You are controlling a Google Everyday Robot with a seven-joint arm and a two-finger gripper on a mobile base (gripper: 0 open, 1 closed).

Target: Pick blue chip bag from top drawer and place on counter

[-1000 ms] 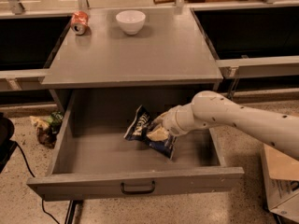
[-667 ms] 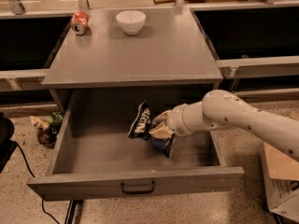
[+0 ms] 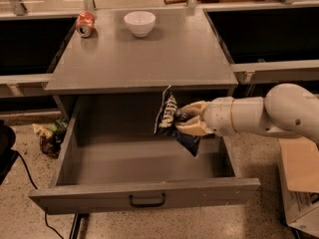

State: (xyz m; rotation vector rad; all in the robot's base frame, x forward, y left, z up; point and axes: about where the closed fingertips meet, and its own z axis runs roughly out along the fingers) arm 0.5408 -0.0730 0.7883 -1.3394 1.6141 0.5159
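The blue chip bag [image 3: 169,117] hangs in the air above the open top drawer [image 3: 144,195], its top near the counter's front edge. My gripper [image 3: 187,119] reaches in from the right and is shut on the bag's right side. The bag is clear of the drawer floor. The grey counter [image 3: 149,59] lies just behind and above the bag. The drawer is pulled fully out, with its dark handle at the front.
A white bowl [image 3: 139,23] and a tipped red soda can [image 3: 85,24] sit at the counter's back left. Greenish wrappers [image 3: 50,136] lie on the floor left of the drawer. A cardboard box [image 3: 301,183] stands at the right.
My gripper has lifted the blue chip bag from the drawer floor up to about the level of the counter's front edge.
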